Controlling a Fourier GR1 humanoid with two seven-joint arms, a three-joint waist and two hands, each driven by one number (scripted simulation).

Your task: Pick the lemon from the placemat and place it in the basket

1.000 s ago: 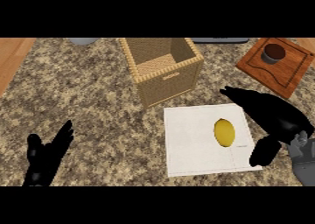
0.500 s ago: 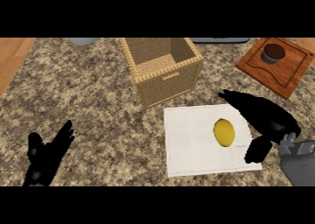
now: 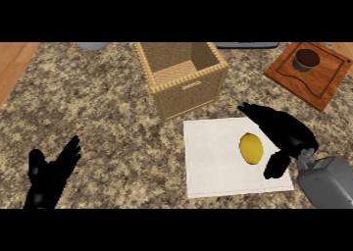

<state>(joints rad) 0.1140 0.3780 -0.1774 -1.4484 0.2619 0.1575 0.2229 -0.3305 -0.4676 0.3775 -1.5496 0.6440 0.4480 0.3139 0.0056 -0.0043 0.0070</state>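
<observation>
Yellow lemon (image 3: 251,148) lies untouched on the white placemat (image 3: 215,162); the right hand (image 3: 284,133) arches beside it, fingers (image 3: 253,112) spread, holding nothing. It should lower squarely before closing.

A single head view looks steeply down on the granite counter (image 3: 100,112) from close above. Both forearms enter from the lower edge; the basket (image 3: 183,76) lies toward the far side, the placemat (image 3: 215,162) nearer.

The lemon (image 3: 251,148) is yellow, the placemat (image 3: 215,162) white, the basket (image 3: 185,78) woven tan, the counter (image 3: 100,117) speckled brown, both hands black.
</observation>
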